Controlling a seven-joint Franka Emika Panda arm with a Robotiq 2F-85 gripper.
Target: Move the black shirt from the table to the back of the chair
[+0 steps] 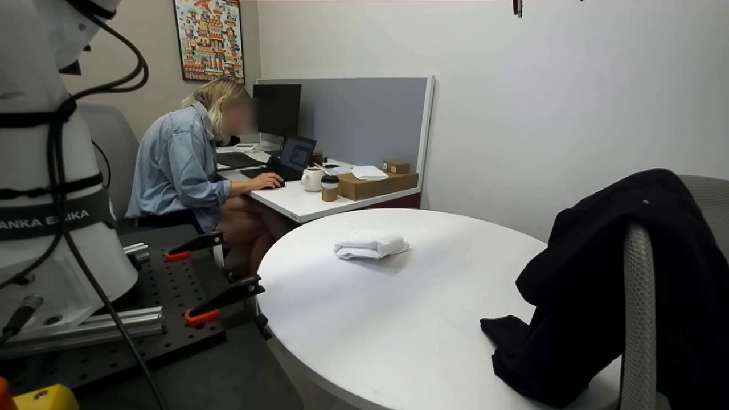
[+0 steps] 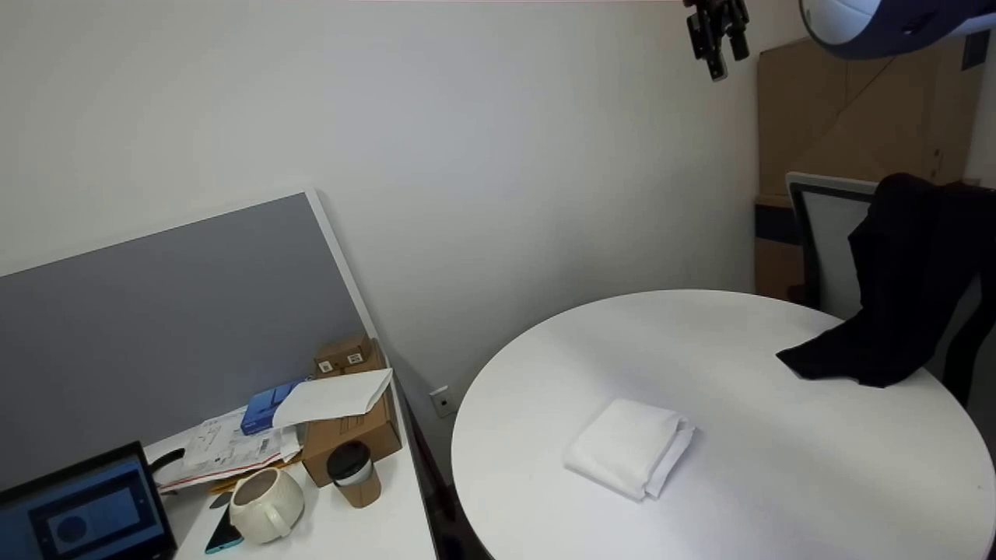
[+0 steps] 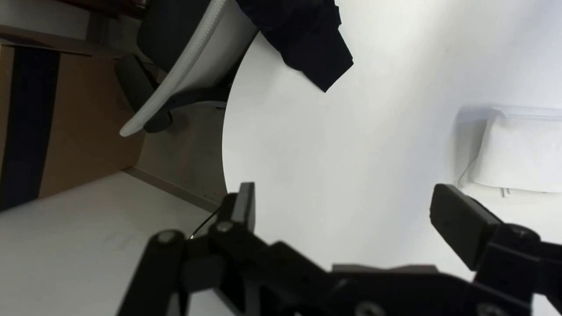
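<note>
The black shirt [image 1: 586, 296] hangs over the back of the light grey chair [image 1: 639, 319]. Its lower end lies on the white round table [image 1: 410, 319]. In an exterior view it drapes over the chair's backrest [image 2: 836, 249] and touches the table [image 2: 747, 482]. Its print does not show. In the wrist view a corner of the shirt [image 3: 311, 48] lies on the table [image 3: 342, 131] beside the chair [image 3: 193, 52]. My gripper [image 2: 728, 66] is high above the table, apart from the shirt. In the wrist view the gripper [image 3: 344, 186] is open with nothing between its fingers.
A folded white cloth [image 2: 630, 447] lies on the table. A person [image 1: 176, 154] sits at a desk [image 1: 296, 208] with a laptop, mug, cup [image 1: 330, 188] and boxes. A grey divider [image 2: 187, 311] and the wall stand behind. Large cardboard boxes [image 2: 864, 117] stand beyond the chair.
</note>
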